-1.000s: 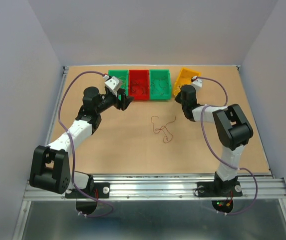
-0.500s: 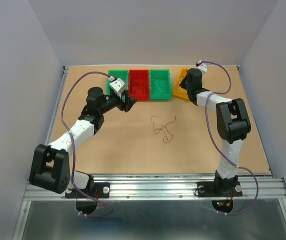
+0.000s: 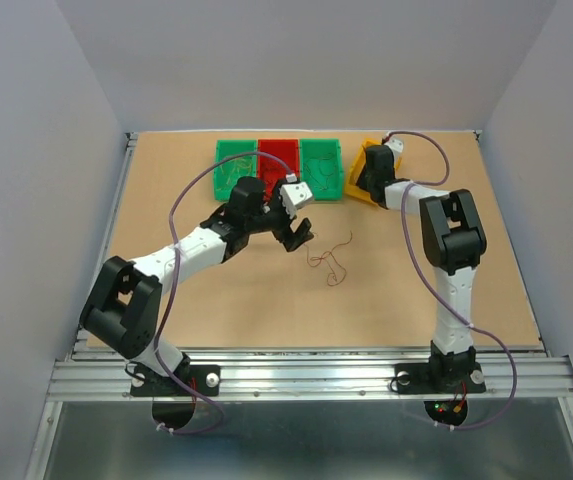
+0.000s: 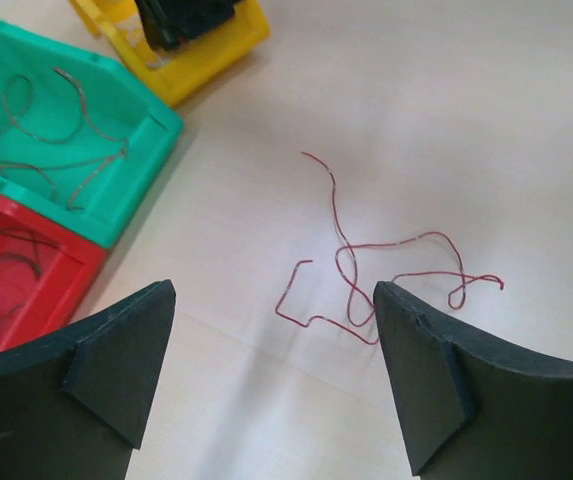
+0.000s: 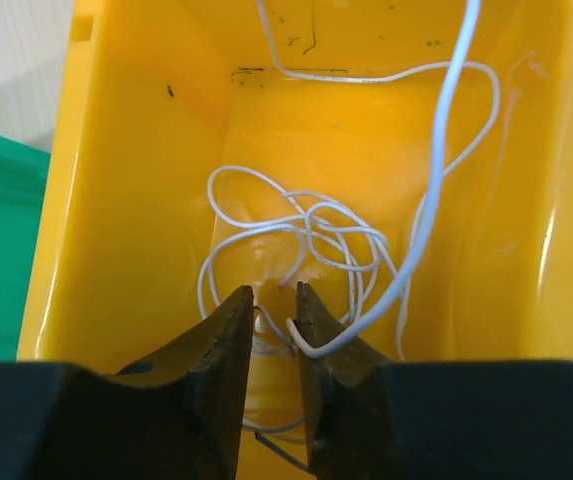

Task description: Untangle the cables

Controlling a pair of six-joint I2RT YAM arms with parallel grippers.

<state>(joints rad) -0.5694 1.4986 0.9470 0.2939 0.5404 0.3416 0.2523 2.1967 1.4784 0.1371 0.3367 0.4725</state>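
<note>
Both pincers are splitting your job: the left pincer (image 4: 274,330) is hovering wide open over the reddish cables (image 4: 349,285) mid-frame on the counter (image 4: 486,110), to pick one; the right pincer (image 5: 274,300), narrowly parted, is sitting in the yellow bin (image 5: 131,200), likely releasing a white cable (image 5: 336,250).

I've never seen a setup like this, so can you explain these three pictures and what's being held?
Two robot arms are bolted to a table. One picture looks down from above; the others come from a camera on each wrist. The left gripper, wide open, hovers over thin reddish cables lying on the table. The right gripper is inside a yellow bin of white wires, jaws slightly apart. Nothing looks gripped. A green bin and a red bin hold more wires.
</note>
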